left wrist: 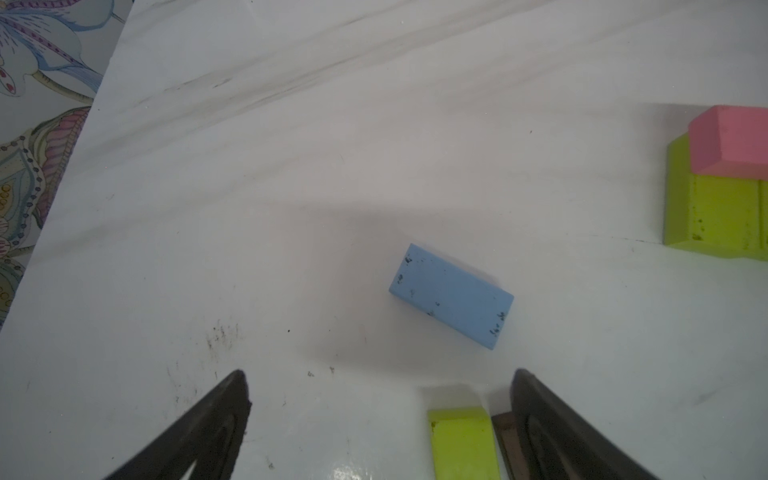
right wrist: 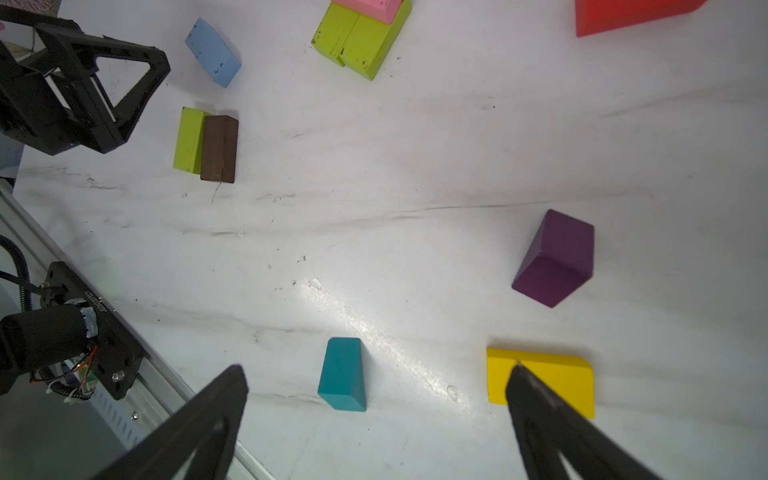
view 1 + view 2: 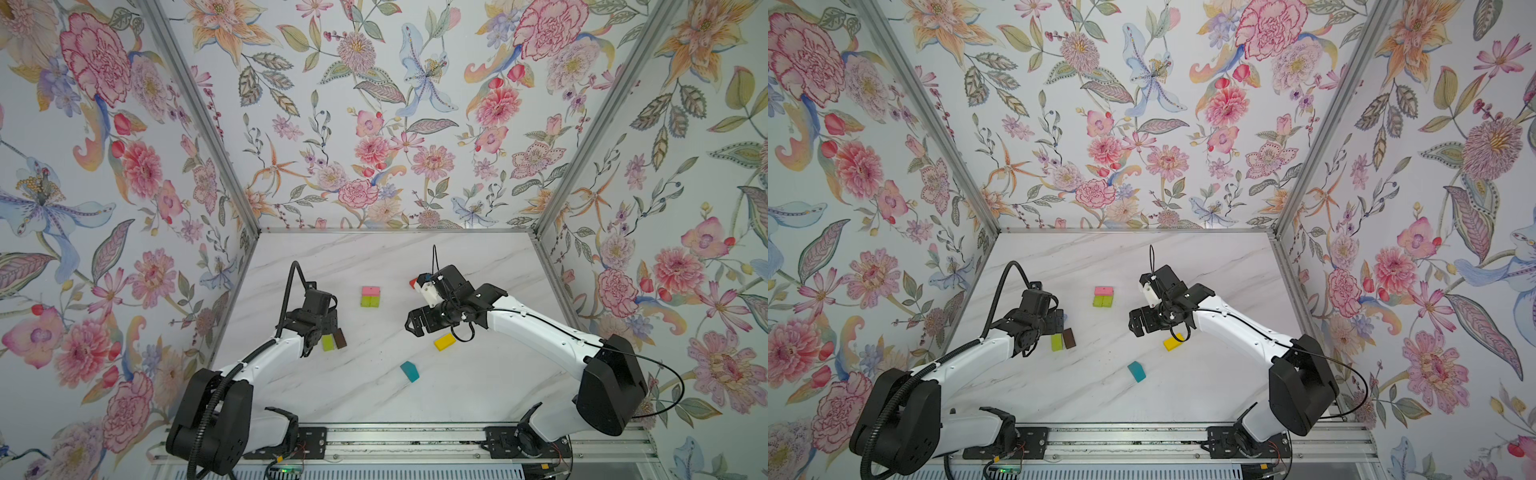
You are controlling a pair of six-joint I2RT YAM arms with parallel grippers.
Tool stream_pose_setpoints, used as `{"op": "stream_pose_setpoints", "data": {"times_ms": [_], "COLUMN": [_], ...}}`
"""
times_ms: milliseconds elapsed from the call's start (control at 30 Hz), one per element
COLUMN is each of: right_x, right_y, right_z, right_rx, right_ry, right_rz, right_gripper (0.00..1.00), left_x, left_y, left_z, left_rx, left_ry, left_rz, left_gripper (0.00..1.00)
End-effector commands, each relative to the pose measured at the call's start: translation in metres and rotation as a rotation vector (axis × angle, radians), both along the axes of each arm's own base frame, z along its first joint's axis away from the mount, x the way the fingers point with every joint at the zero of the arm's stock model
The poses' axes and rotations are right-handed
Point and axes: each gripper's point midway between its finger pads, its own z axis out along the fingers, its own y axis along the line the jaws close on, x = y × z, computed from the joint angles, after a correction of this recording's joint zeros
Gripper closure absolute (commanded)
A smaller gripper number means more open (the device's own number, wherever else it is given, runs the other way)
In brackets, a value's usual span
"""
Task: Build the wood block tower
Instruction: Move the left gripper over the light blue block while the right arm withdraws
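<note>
While spread wide and empty: left claw (image 1: pixel 380 372), right claw (image 2: pixel 378 370). Mid-frame in both top views, tower (image 3: pixel 370 296) (image 3: pixel 1103 296) of three: two lime blocks (image 2: pixel 357 39), one pink block (image 2: pixel 370 5) atop. Seven loose blocks (image 2: pixel 343 374) on the table (image 3: pixel 478 395).

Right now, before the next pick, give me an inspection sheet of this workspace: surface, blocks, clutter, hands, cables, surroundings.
Surface: white marble table, scuffed, with a patch of glare.
Job's things: tower barely begun, pink block on two green blocks. Loose blocks: third green touching brown, blue, yellow, teal, purple, red.
Clutter: nothing seen.
Hands: left hand open, empty; right hand open, empty.
Cables: black conduit arches over the left arm; thin cable loops off the right arm.
Surroundings: floral walls on three sides, metal rail in front.
</note>
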Motion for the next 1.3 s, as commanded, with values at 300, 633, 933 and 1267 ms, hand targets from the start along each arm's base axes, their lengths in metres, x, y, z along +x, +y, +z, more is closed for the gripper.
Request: {"op": "stream_pose_setpoints", "data": {"times_ms": [300,633,933,1267], "right_x": [0.006,0.007,0.007,0.009], "right_y": [0.002,-0.001,-0.005,-0.006], "right_z": [-0.001,-0.004,-0.007,-0.010], "right_rx": [0.004,0.015,0.010,0.006], "right_ry": [-0.008,0.002,0.010,0.019], "right_rz": [0.011,0.006,0.000,-0.005], "right_gripper": [0.01,0.01,0.01,0.01], "left_x": [-0.003,0.009,0.022,0.031], "left_y": [0.010,0.010,-0.007,-0.018], "left_z": [-0.018,-0.028,-0.038,-0.058], "left_rx": [-0.035,-0.014,-0.041,-0.050], "left_ry": [0.057,0.119,0.150,0.197], "left_rz": [0.019,-0.006,-0.103,-0.167], "left_gripper": [0.01,0.01,0.01,0.01]}}
